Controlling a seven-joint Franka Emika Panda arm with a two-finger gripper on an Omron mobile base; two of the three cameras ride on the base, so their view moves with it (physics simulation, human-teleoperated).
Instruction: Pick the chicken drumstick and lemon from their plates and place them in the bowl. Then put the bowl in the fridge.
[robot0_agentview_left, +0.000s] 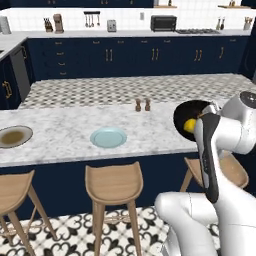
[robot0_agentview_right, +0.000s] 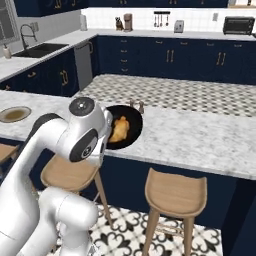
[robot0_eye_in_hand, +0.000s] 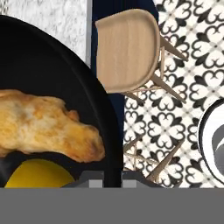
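Observation:
The black bowl (robot0_eye_in_hand: 43, 65) holds the golden-brown chicken drumstick (robot0_eye_in_hand: 43, 124) and the yellow lemon (robot0_eye_in_hand: 37, 175). My gripper (robot0_eye_in_hand: 113, 177) is shut on the bowl's near rim, with both fingertips close together at its edge. The bowl (robot0_agentview_left: 192, 112) is held up above the island counter, its near rim reaching past the counter's front edge, and my arm hides part of it. The lemon (robot0_agentview_left: 189, 125) peeks out beside my wrist. From the other side the drumstick (robot0_agentview_right: 119, 129) lies in the bowl (robot0_agentview_right: 131, 120). The grey plate (robot0_agentview_left: 15, 136) and light blue plate (robot0_agentview_left: 108, 137) are bare. The fridge is out of view.
Salt and pepper shakers (robot0_agentview_left: 142, 105) stand at the counter's far edge. Wooden stools (robot0_agentview_left: 112, 182) (robot0_agentview_right: 175, 192) line the near side, one stool (robot0_eye_in_hand: 127, 48) right below the bowl's rim. Navy cabinets and a sink (robot0_agentview_right: 40, 50) run along the back and left.

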